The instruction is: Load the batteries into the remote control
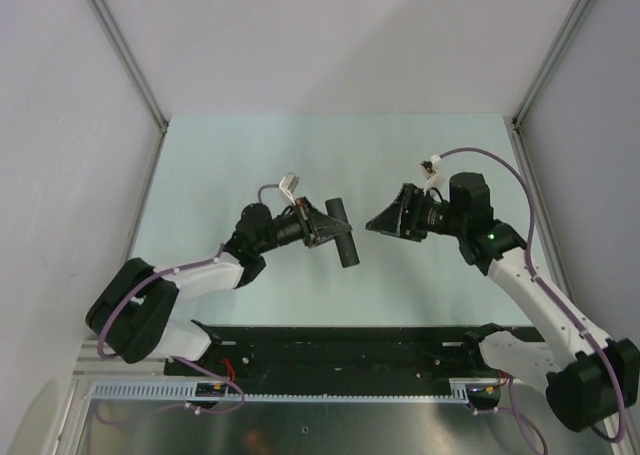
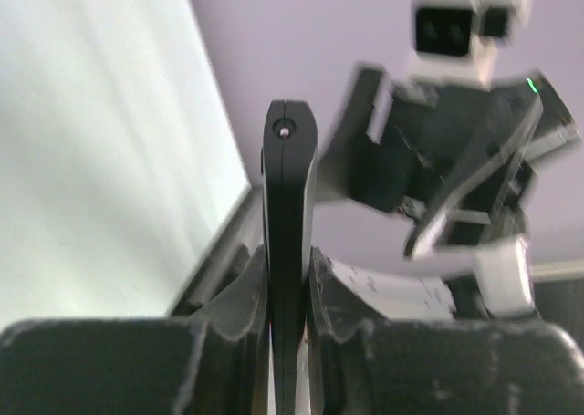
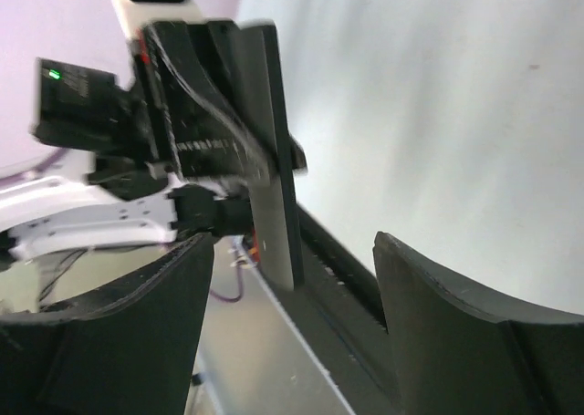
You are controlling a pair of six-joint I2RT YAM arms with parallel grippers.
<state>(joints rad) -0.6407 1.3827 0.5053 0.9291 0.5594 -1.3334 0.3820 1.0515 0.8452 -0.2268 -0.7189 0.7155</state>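
Observation:
My left gripper [image 1: 326, 226] is shut on the slim black remote control [image 1: 343, 235] and holds it lifted above the pale table, one end toward the near edge. In the left wrist view the remote [image 2: 288, 187] stands edge-on, clamped between the two fingers of the left gripper [image 2: 288, 274]. My right gripper [image 1: 376, 222] is open and empty, facing the remote from the right with a small gap. In the right wrist view the remote [image 3: 271, 160] hangs ahead of the open right gripper [image 3: 294, 264], beyond its fingertips. No batteries show in any view.
The pale green table [image 1: 250, 155] lies between white side walls. A black base rail [image 1: 340, 350] and a slotted cable duct [image 1: 300, 387] run along the near edge. The right arm [image 2: 456, 160] shows blurred beyond the remote in the left wrist view.

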